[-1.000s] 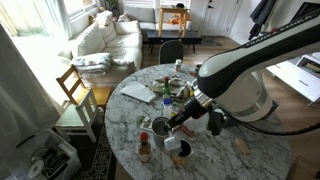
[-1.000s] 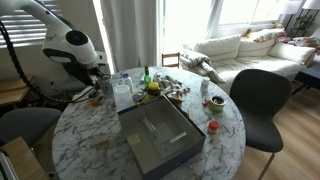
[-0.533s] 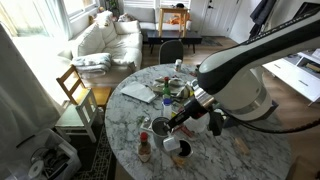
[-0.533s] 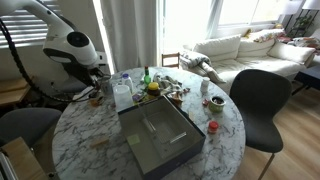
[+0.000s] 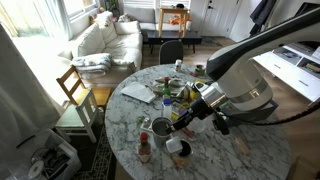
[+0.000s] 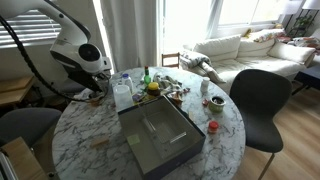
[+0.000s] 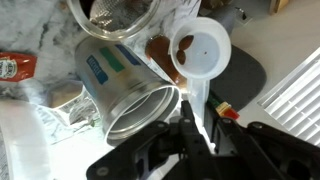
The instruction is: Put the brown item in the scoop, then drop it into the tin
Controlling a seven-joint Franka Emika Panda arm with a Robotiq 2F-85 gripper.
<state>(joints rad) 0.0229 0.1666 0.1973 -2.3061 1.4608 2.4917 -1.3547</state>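
In the wrist view my gripper (image 7: 196,128) is shut on the handle of the small white scoop (image 7: 207,50). Two small brown items lie in the scoop's bowl. The bowl is held just beside and above the silver tin (image 7: 122,85), whose open mouth faces the camera. A brown patch (image 7: 160,52) shows under the scoop's rim, against the tin. In an exterior view my gripper (image 5: 183,120) hangs over the marble table next to the tin (image 5: 160,127). The scoop's white bowl shows below the gripper there.
A glass jar (image 7: 120,15) and a ketchup packet (image 7: 15,68) lie close around the tin. A grey tray (image 6: 160,135) fills the middle of the round table (image 6: 215,155), with bottles and cups behind it. Chairs stand around the table.
The arm has swung a little, with its upper body shifted sideways and up. The gripper stays by the tin, still holding the scoop.
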